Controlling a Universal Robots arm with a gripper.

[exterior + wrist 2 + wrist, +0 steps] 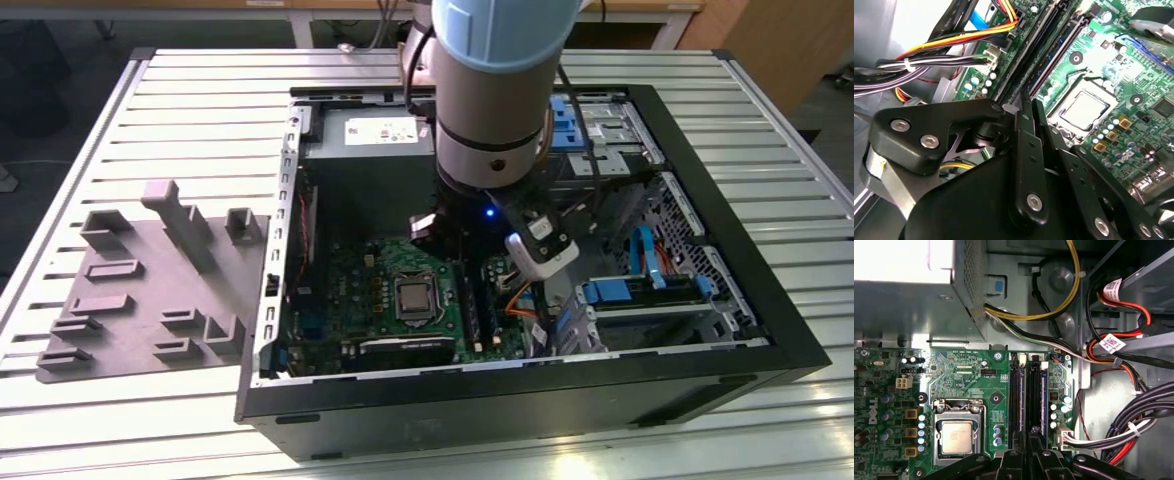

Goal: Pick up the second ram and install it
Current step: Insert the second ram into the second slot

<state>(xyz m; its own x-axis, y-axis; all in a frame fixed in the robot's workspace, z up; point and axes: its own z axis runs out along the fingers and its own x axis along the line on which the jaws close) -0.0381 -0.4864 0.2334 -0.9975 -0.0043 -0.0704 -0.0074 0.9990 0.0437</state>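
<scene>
Two sticks sit in the black slots (1026, 395) beside the CPU (957, 436); the second ram (1042, 395) lies seated there. My gripper (1028, 107) hangs just above the slots' end, fingers (1025, 130) pressed together, holding nothing.

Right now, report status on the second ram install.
Gripper down over the memory slots, beside the CPU socket. Second ram: held or seated, cannot tell. Cables run alongside, not across the slots.

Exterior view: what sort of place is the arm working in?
Probably a lab or workshop bench: an open black desktop computer case lies on a ribbed metal slat table, with a grey plastic fixture tray beside it and wooden furniture behind.
</scene>
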